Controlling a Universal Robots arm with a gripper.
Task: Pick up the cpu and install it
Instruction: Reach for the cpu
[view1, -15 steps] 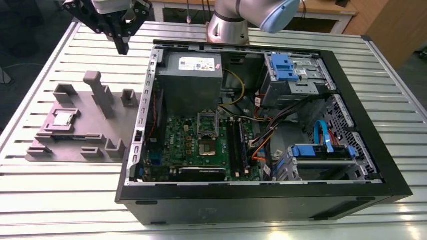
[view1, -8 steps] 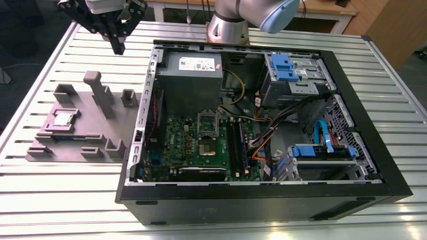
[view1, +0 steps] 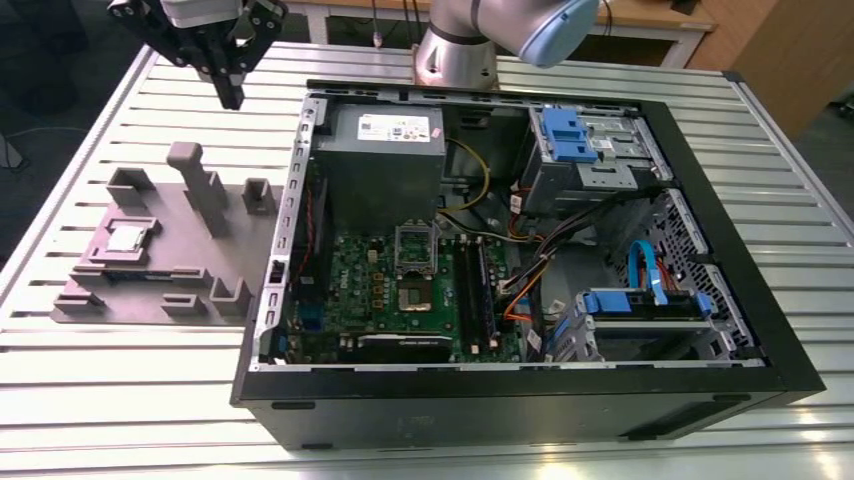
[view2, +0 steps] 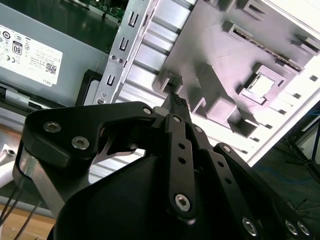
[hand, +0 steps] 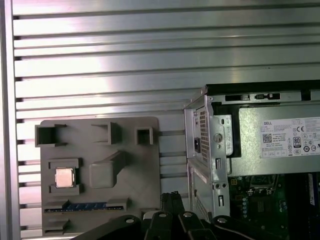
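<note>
The cpu (view1: 127, 238) is a small silver square lying in a recess of the grey fixture plate (view1: 147, 290), at the exterior view's left beside the open computer case. Both wrist views show the cpu (view2: 262, 85) (hand: 64, 177) in that recess. My gripper (view1: 230, 95) hangs high over the table beyond the plate's far edge, well away from the chip, and its black fingers (view2: 177, 102) are shut with nothing between them. On the green motherboard (view1: 387, 290) inside the case, the metal socket frame (view1: 416, 262) is uncovered.
The open black case (view1: 534, 380) fills the middle of the slatted metal table (view1: 120, 400). A grey power-supply box (view1: 380, 150) sits at its far end, blue drive brackets (view1: 567, 135) and cables at the exterior view's right. Upright posts (view1: 200, 190) rise from the fixture plate.
</note>
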